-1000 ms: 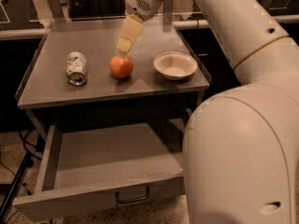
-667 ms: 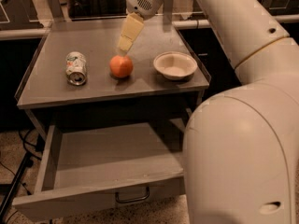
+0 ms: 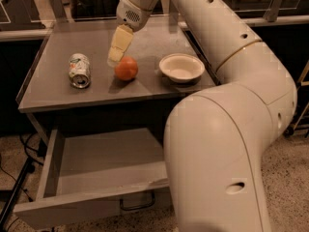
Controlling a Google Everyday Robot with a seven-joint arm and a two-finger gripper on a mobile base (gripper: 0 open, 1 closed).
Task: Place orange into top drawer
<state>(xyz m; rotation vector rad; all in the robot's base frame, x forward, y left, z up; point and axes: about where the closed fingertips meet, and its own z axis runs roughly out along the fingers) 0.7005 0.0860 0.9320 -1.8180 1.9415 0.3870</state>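
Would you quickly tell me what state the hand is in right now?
Hand: low over the table, at the orange's upper-left edge; open or closed cannot be told.

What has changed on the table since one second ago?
The tool came down and slightly left, and now it is just over the upper left of the orange. Nothing is lifted. The orange, the can, the bowl and the open top drawer stayed in place.
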